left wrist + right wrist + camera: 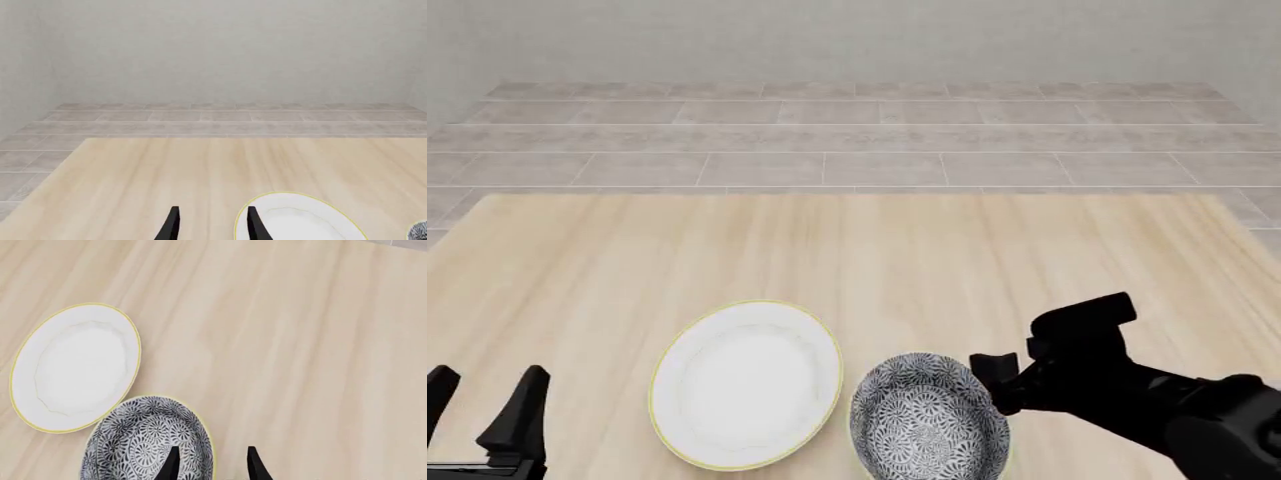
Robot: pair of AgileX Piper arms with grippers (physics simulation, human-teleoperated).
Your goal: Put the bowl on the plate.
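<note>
Patterned bowl on tabletop just beside white plate, right end effector parted astride bowl rim, left end effector parted, empty.

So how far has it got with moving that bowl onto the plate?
Nothing is finished: the grey-and-white floral bowl sits on the wooden table beside the white gold-rimmed plate. In hand: the right gripper is open, its fingers either side of the bowl's rim. Left: gripping, lifting, and placing. The left gripper waits open.
</note>
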